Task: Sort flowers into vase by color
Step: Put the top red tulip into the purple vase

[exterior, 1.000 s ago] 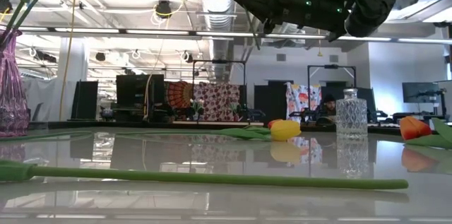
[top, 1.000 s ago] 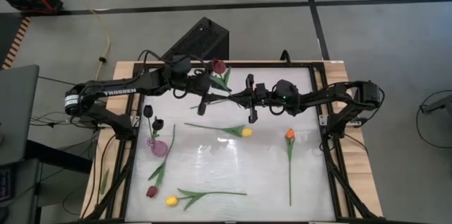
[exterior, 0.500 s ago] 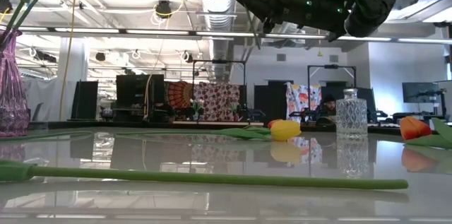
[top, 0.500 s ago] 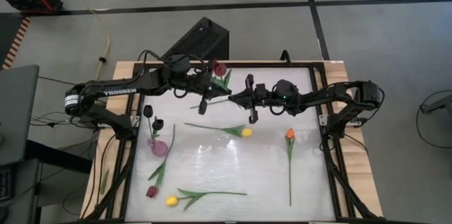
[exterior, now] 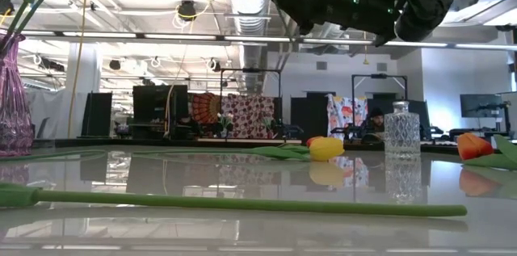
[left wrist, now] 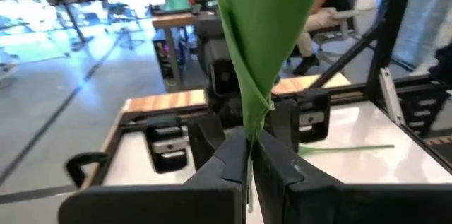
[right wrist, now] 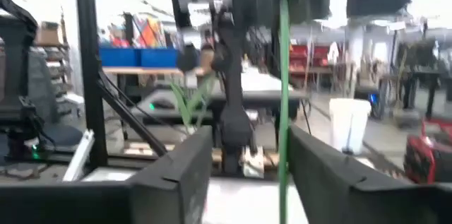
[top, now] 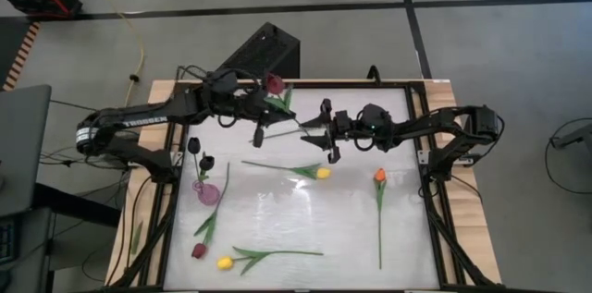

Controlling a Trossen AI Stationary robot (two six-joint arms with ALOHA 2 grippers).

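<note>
A maroon flower (top: 275, 82) with a green leaf (left wrist: 258, 33) is held high over the far middle of the table. My left gripper (top: 262, 132) is shut on its stem. Just to its right, my right gripper (top: 326, 134) is open. The right gripper's fingers (right wrist: 176, 174) stand on either side of the thin green stem (right wrist: 284, 111), with gaps showing. A purple vase (top: 205, 191) at the left holds dark flowers. Yellow (top: 322, 173), orange (top: 379, 175), maroon (top: 199, 250) and yellow (top: 224, 262) flowers lie flat on the table. My left gripper pinches the flower's stem (left wrist: 248, 146) between its two fingers, just below the base of the leaf. The leaf and head stretch on past the fingertips. The flower is lifted clear of the table.
A clear glass vase (exterior: 401, 131) stands toward the far right in the low view. The purple vase (exterior: 12, 102) shows at that view's left edge. A long stem (exterior: 242, 203) lies close to the low camera. A black frame (top: 425, 127) borders the glossy tabletop.
My left gripper has shut on the flower's stem, and my right gripper has opened and let go of it. The left gripper has then drawn slightly toward the table's left and far edges. The maroon head has shifted with it.
</note>
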